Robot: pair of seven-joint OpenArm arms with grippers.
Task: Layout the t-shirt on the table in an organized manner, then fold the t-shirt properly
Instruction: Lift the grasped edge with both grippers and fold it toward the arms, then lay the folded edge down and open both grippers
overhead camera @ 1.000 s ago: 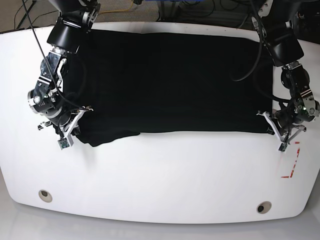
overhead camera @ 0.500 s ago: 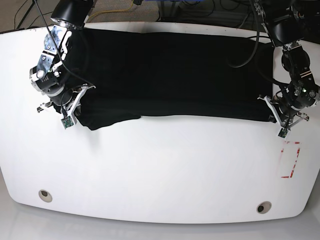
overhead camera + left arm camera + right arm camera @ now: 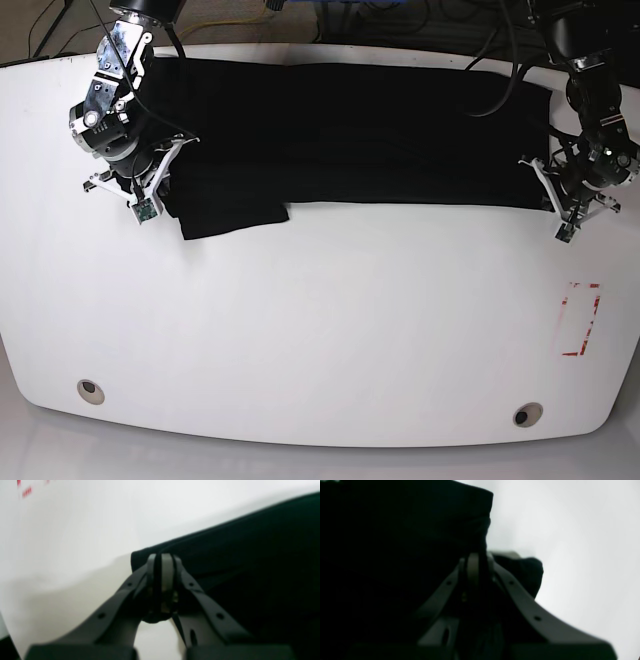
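The black t-shirt (image 3: 350,130) lies as a wide band across the far half of the white table (image 3: 320,330), with a sleeve flap (image 3: 235,215) jutting toward me at its left. My right gripper (image 3: 158,195), at the left of the base view, is shut on the shirt's left edge. In the right wrist view its tips (image 3: 476,557) pinch dark cloth (image 3: 395,542). At the right of the base view my left gripper (image 3: 553,200) is shut on the shirt's right corner. The left wrist view shows its tips (image 3: 162,560) clamped on the cloth's corner (image 3: 237,555).
A red dashed rectangle (image 3: 580,320) is marked near the table's right edge. Two round metal grommets (image 3: 90,391) (image 3: 527,414) sit near the front edge. Cables, one of them yellow (image 3: 240,22), run on the floor behind the table's far edge.
Both grippers have moved toward the far edge of the table, dragging the shirt's near edge with them. The shirt now covers a narrower band, and the red mark lies fully uncovered.
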